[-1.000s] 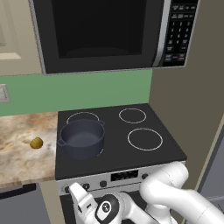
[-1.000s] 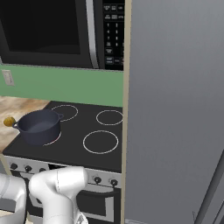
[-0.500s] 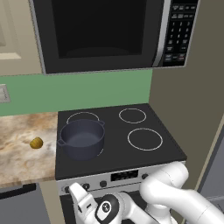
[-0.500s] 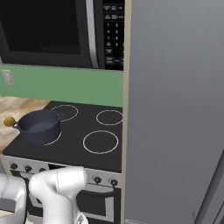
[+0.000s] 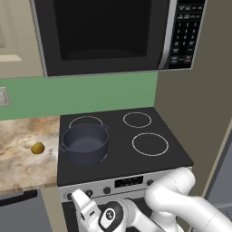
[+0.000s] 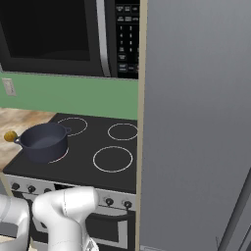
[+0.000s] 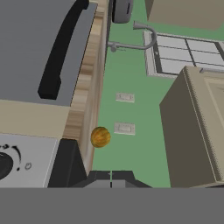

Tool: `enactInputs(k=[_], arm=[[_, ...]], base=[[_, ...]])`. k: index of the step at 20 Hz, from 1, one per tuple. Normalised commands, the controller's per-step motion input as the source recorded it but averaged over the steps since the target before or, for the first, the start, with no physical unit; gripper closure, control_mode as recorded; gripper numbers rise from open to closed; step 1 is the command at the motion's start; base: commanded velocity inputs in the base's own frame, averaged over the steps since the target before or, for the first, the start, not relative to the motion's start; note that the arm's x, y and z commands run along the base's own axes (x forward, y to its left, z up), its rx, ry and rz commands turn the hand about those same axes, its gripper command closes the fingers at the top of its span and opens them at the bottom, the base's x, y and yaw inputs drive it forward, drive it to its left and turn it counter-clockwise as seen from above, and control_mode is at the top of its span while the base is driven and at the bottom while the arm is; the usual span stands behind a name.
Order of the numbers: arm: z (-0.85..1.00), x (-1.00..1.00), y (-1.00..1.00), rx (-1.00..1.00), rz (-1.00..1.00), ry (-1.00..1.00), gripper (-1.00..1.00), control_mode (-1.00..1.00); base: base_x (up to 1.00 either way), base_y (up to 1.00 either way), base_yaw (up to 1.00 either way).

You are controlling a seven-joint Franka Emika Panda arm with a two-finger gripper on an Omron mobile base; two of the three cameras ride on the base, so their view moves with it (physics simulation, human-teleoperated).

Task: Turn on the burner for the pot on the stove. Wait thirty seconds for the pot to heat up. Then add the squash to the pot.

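Low in front of the stove's (image 5: 122, 156) silver knob panel, the gripper (image 5: 80, 205) hangs by the leftmost knobs; how wide its jaws stand I cannot tell, and nothing shows between the tips. Beyond it the pot (image 5: 84, 143) sits upright and lidless on the front-left burner (image 5: 103, 158), loop handles pointing left and right, mouth up and empty. Judging by that, the ring under the pot glows faintly red, so the rest of the waiting and the adding seem left; the squash (image 5: 37, 147), too round for a clear long axis, lies on the marbled counter (image 5: 18, 158) near the pot's left.
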Motion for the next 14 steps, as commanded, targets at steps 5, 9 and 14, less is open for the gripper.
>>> enactInputs(k=[5, 9, 14], arm=[[0.0, 0.0, 0.0, 0.0, 0.0, 0.0, 1.0, -1.0], [0.0, 0.0, 0.0, 0.0, 0.0, 0.0, 1.0, -1.0], [0.0, 0.0, 0.0, 0.0, 0.0, 0.0, 1.0, -1.0]], base=[[0.0, 0.0, 0.0], [0.0, 0.0, 0.0], [0.0, 0.0, 0.0]])
